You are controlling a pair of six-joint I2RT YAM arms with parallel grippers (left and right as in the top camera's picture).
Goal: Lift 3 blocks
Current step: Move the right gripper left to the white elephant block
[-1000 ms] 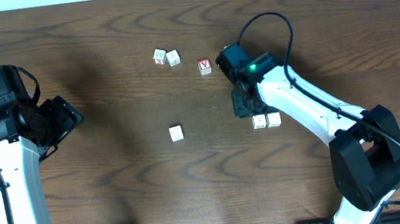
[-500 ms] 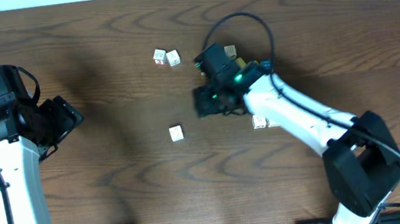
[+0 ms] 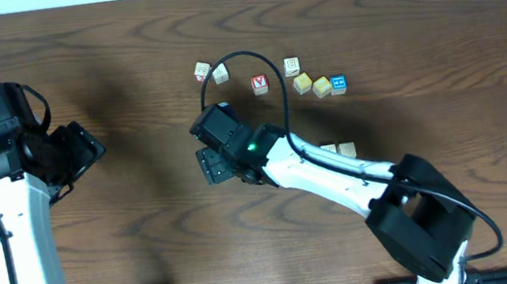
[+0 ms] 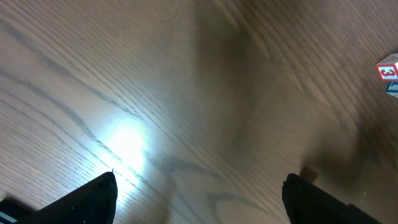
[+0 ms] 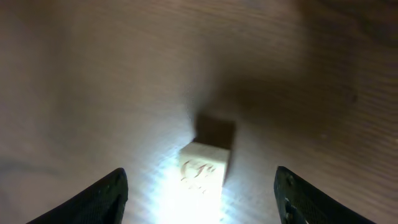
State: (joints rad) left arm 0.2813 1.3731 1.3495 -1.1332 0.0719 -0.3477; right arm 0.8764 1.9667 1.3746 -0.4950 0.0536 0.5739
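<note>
Cream block (image 5: 204, 171) lies on the table (image 5: 74, 74) between the fingers (image 5: 109, 196) of the right gripper (image 5: 200, 186), and only the right wrist view shows it. It has a faint reddish mark on its near face and casts a dark shadow just behind. The fingers stand released, one on each side and apart from the block, with bare wood showing in both gaps. Nothing is grasped.

From overhead that cream block is hidden, because the right gripper (image 3: 215, 164) sits right over the spot, near the middle of the table (image 3: 148, 234). This view shows what the wrist camera misses. A cream pair (image 3: 345, 150) lies side by side, touching, just beside the right arm. Further back are two whitish blocks (image 3: 202, 71) close together, a red block (image 3: 260, 83), a letter block (image 3: 292, 65), two yellow blocks (image 3: 302, 84) and a blue block (image 3: 338, 84).

The left gripper (image 3: 86, 149) hangs at the left side, well apart from every block. Its wrist view shows the left gripper (image 4: 199, 186) with fingers (image 4: 93, 196) spread wide and released, and only wood grain and a bright glare patch between them. At the right edge of that view is a cropped block with a red mark (image 4: 387, 70), with a sliver of blue below it. I cannot tell which of the overhead blocks that one is.
</note>
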